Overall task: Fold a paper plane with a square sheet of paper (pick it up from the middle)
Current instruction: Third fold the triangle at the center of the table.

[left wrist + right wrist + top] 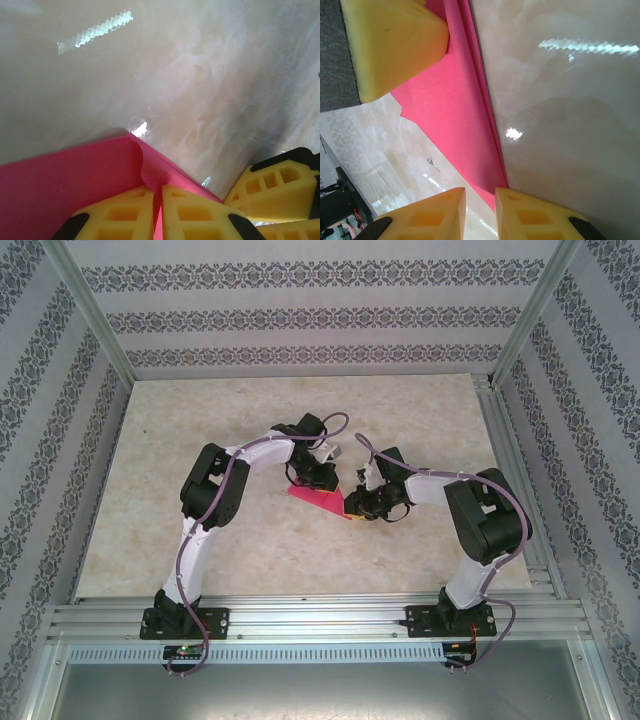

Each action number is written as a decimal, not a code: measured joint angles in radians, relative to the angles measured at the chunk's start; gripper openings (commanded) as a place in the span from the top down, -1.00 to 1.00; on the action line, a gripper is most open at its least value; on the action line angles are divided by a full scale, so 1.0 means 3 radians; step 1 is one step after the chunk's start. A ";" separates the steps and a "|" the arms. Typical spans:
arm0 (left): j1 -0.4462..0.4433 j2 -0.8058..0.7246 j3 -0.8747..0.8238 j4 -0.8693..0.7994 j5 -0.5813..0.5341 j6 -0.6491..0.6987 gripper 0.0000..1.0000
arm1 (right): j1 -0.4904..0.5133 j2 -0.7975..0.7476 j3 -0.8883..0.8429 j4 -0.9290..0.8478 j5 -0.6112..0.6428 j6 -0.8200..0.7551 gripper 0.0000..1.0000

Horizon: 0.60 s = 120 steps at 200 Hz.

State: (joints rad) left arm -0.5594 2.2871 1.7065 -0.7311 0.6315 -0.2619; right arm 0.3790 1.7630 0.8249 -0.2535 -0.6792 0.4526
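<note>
In the top view, the thin magenta-pink sheet of paper (318,500), folded into a narrow pointed wedge, is lying near the middle of the pale marbled worktop (200,420). Both white-and-black arms are bending inward over it. The left pincer (303,484) is sitting near the wedge's middle. The right pincer (356,508) is sitting at its right end, where the paper is tapering toward a point.

In the left wrist view, the left pincer (157,190) is showing its two yellow fingers (120,215) pressed almost together. A thin strip of pink is running down the slit between them, so it is clamping the sheet of paper (65,185). The paper is spreading out to the left of the fingers, and a small flap is curling up just ahead of their tips. The glossy worktop (200,75) is stretching away beyond. The right pincer's yellow fingers (275,182) are standing just beside the paper's right edge.

In the right wrist view, the right pincer (479,192) is holding its fingers a narrow gap apart, with the worktop (570,125) showing between them. The folded paper (455,110) is running as a long layered strip from the top of the view down to its pointed end. That end is reaching the tip of one finger but is not visibly pinched. A yellow finger of the left pincer (390,45) is resting near the paper's middle.
</note>
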 measured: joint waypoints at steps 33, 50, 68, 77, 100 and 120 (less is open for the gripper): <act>0.0031 0.0001 0.0000 -0.0004 0.0013 0.0001 0.71 | 0.0000 0.0018 0.0000 0.0023 -0.0011 -0.0001 0.54; 0.0032 0.0001 0.0000 -0.0009 0.0017 0.0000 0.71 | 0.0000 0.0018 0.0000 0.0025 -0.0010 -0.0008 0.54; 0.0032 0.0001 0.0000 -0.0009 0.0025 0.0000 0.72 | 0.0000 0.0018 0.0000 0.0023 -0.0011 -0.0010 0.54; 0.0033 0.0001 0.0000 -0.0009 0.0024 0.0000 0.71 | 0.0000 0.0018 0.0000 0.0024 -0.0010 -0.0009 0.54; 0.0033 0.0001 0.0000 -0.0010 0.0024 0.0000 0.72 | -0.0003 0.0023 -0.0003 0.0036 -0.0023 -0.0006 0.53; 0.0033 0.0001 0.0000 -0.0010 0.0020 0.0001 0.74 | -0.0014 0.0031 -0.0006 0.0046 -0.0060 0.0004 0.54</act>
State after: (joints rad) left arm -0.5495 2.2875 1.7065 -0.7341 0.6376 -0.2615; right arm 0.3748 1.7721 0.8230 -0.2398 -0.6971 0.4538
